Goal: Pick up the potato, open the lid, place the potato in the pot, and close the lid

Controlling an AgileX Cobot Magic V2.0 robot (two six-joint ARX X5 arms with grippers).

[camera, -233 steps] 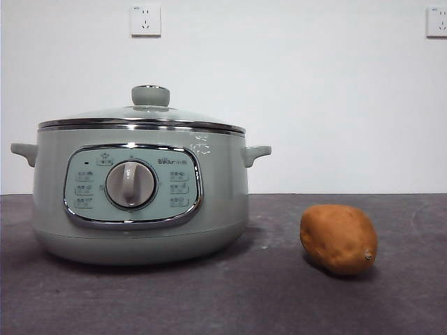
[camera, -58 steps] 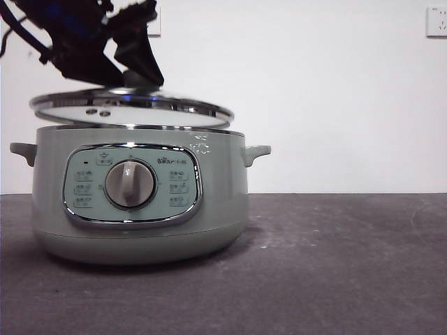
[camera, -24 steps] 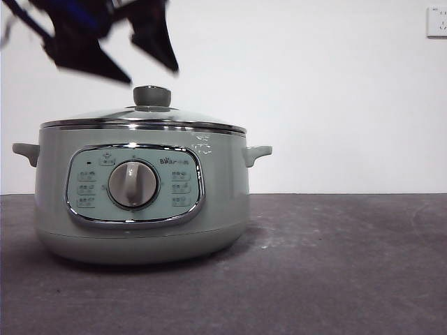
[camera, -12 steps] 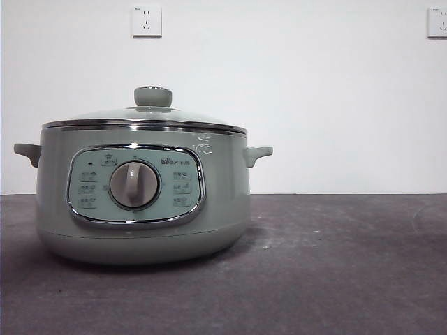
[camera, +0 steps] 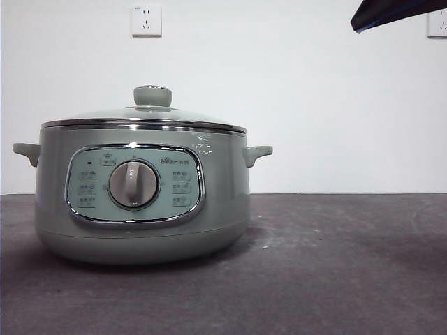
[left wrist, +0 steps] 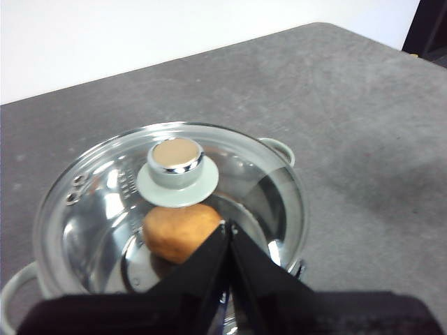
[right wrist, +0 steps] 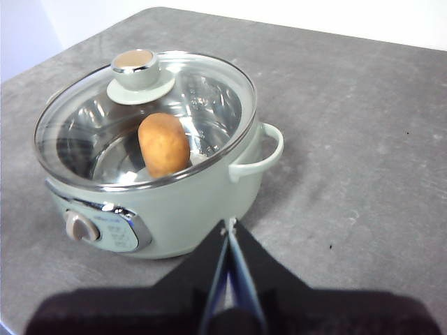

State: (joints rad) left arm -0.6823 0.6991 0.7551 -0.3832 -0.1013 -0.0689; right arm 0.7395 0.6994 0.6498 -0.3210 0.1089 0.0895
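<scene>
The pale sage-green pot (camera: 143, 202) stands left on the dark table, and shows in both wrist views (left wrist: 279, 148) (right wrist: 202, 199). The glass lid (camera: 143, 115) with its green knob (camera: 152, 95) sits closed on the pot (left wrist: 105, 209) (right wrist: 202, 91). The orange-brown potato (left wrist: 180, 232) (right wrist: 163, 144) lies inside the pot, seen through the glass. My left gripper (left wrist: 230, 225) is shut and empty, raised in front of the pot. My right gripper (right wrist: 228, 225) is shut and empty, above the table in front of the pot. One dark arm tip (camera: 398, 12) shows at the top right of the front view.
A white wall stands behind the table, with two sockets (camera: 146, 20) (camera: 437, 21). The dark grey tabletop (camera: 335, 265) stretches bare to the right of the pot. A dark object (left wrist: 427, 28) stands beyond the table's far corner.
The gripper that set the lid on the pot let go of the knob and rose out of the front view. A dark arm tip now shows at the top right.
</scene>
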